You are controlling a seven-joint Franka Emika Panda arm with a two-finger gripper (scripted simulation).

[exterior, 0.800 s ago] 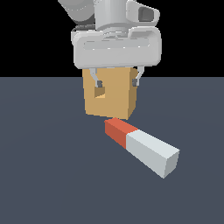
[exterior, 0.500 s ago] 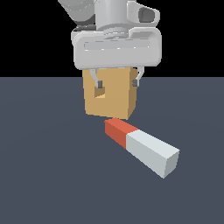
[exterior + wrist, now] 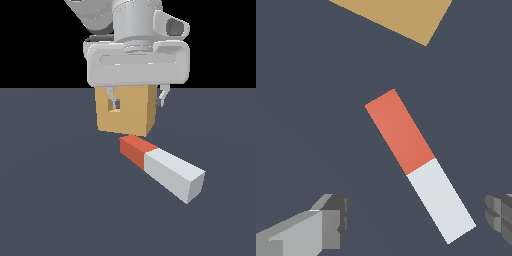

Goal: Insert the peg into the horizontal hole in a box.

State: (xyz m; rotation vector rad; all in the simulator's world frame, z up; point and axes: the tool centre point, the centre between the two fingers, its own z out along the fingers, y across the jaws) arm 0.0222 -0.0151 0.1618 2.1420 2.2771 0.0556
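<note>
Open surface lies all around the peg; only the box, seemingly just beyond its red end, crowds that side.

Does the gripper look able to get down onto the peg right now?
Probably yes. The gripper is open above the floor, its fingers standing either side of the pale end of the peg. The peg lies flat and apart from the box, with nothing over it.

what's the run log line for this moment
gripper: open, above peg | peg: flat on floor, ungrasped, red end toward box | hole: empty
</note>
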